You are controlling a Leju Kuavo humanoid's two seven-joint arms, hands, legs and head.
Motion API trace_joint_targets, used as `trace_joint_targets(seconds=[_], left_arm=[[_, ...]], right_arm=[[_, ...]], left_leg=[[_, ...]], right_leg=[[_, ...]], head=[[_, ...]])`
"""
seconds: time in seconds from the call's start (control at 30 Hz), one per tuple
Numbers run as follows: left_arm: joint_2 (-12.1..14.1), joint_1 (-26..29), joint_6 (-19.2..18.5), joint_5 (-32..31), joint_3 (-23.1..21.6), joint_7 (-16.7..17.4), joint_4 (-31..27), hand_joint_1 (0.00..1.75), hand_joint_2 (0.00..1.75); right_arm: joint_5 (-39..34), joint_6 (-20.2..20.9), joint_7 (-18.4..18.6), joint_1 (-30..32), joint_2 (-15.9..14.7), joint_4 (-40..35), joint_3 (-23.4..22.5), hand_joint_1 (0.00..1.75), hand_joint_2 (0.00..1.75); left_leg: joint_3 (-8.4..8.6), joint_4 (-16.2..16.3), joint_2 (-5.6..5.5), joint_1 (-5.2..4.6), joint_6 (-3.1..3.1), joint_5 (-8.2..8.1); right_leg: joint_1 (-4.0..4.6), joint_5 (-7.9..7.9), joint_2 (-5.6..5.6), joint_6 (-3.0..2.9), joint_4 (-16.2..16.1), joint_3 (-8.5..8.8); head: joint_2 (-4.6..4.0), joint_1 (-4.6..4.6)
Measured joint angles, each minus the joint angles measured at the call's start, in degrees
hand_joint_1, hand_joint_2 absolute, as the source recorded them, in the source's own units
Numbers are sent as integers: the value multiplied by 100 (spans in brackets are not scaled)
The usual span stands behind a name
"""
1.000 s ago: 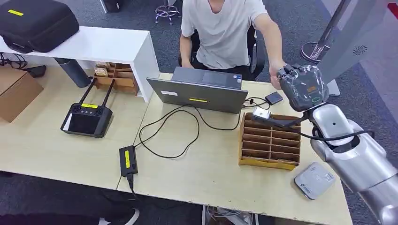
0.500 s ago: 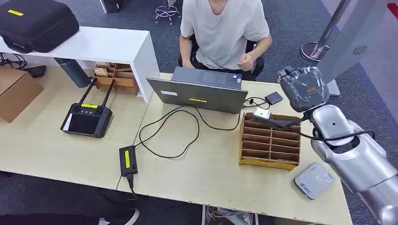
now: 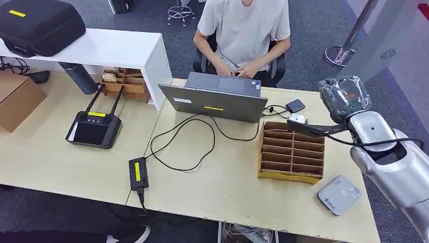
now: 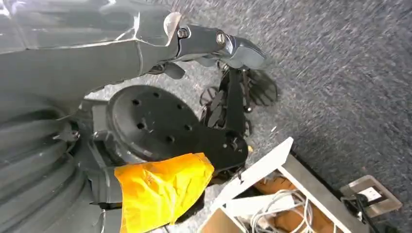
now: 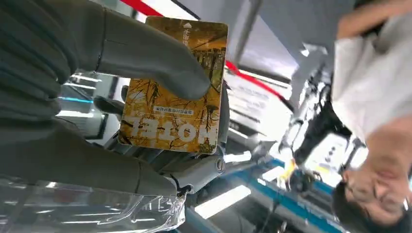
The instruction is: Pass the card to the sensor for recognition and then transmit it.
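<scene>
My thumb [image 5: 160, 63] covers the upper middle of the card [image 5: 172, 87], so part of its print is hidden; small text under the thumb is too fine to read. In the head view my right hand [image 3: 345, 97] is wrapped in clear film and the card is hidden behind it. Person [image 3: 246, 30] beyond my hand is cut off at the frame top. My left hand [image 4: 214, 43]: open, holding nothing.
</scene>
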Motion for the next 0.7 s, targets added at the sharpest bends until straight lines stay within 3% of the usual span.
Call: trace_joint_targets(seconds=[0.13, 0.2, 0.3, 0.4, 0.57, 0.7], left_arm=[[-20, 126, 166, 223, -162, 50, -179, 0, 175], [-28, 177, 238, 326, -249, 57, -275, 0, 175], [-39, 233, 362, 417, -360, 74, -400, 0, 175], [-46, 319, 459, 494, -475, 96, -494, 0, 175], [-48, 376, 564, 649, -596, 107, -651, 0, 175], [-46, 447, 594, 739, -658, 101, -715, 0, 175]], right_arm=[[-380, 516, 50, 1, -520, -297, -83, 175, 175], [-584, 960, 123, -23, -743, -490, -109, 175, 175], [-854, 1601, 260, -109, -1006, -744, -107, 175, 175], [-1089, 1943, 293, -211, -1230, -918, -92, 175, 175], [-1893, 3233, 476, -779, -1475, -1263, 216, 175, 175], [-2778, 3781, 630, -1427, -1740, -1576, 696, 175, 175]], left_leg=[[-6, 2, -2, 0, 3, -5], [-5, 2, 3, -1, 5, -6], [-4, 2, 6, -1, 5, -6], [-9, 2, 4, 1, 5, -6], [-4, 2, 11, 0, 5, -5], [-4, 2, 12, 1, 4, -5]], right_leg=[[0, 0, -1, 1, -1, -1], [-1, 0, 2, 1, -1, -2], [-1, 0, 4, 1, -1, -4], [0, 0, 1, 1, 1, -2], [-1, 0, 11, 0, 3, -7], [0, 0, 12, 0, 4, -8]], head=[[0, 2], [0, 2], [0, 0], [0, 4], [0, 2], [0, 2]])
